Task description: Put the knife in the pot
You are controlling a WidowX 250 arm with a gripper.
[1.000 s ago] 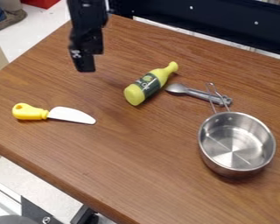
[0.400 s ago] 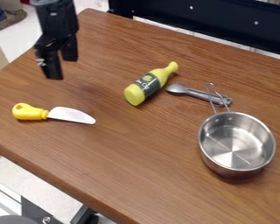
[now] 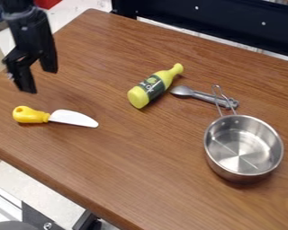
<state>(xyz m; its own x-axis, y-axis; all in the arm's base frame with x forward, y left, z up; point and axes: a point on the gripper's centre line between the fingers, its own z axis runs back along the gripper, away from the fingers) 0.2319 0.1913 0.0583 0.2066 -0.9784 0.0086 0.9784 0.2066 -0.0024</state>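
Observation:
At the upper left my black gripper (image 3: pixel 40 81) hangs open above the table, with nothing between its fingers. Below it lies the toy knife (image 3: pixel 74 118), its yellow handle pointing left and its white blade pointing right; a gap separates gripper and knife. The steel pot (image 3: pixel 243 167) stands upright at the right, and its wire handle extends toward the back over part of the spoon. Nothing shows inside the pot.
A yellow-green bottle (image 3: pixel 151 88) lies on its side between the knife and the pot. Beside it is a metal spoon (image 3: pixel 204 96). The brown wooden table (image 3: pixel 134 170) has its near edge running diagonally across the lower left.
My gripper has moved left and somewhat toward the camera, coming over the knife's side of the table, and its fingers have spread apart. Knife, bottle, spoon and pot have stayed put.

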